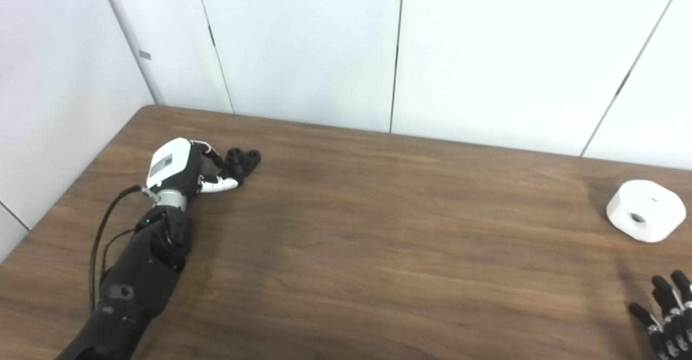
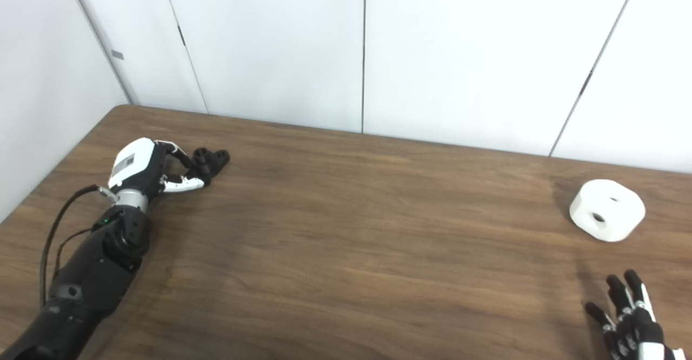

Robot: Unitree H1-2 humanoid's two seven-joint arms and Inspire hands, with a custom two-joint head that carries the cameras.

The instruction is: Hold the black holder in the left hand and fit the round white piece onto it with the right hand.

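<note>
1. The left hand (image 1: 186,168), near the surface's (image 2: 346,252) far left corner, hid part of the black holder (image 1: 243,161); whether it gripped was unclear.
2. The right hand (image 2: 630,322), cut off, fingers spread, sat near the round white piece (image 2: 607,210) at the right edge.

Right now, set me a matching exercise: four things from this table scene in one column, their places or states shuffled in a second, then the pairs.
Things:
1. black holder
2. round white piece
3. left hand
4. right hand

Places or states:
A. open, fingers spread, near the bottom right corner
B. lying alone at the table's right side
C. far left of the table, at fingertips
D. reaching to the black part, fingers around its near end

Pairs: 1-C, 2-B, 3-D, 4-A
</note>
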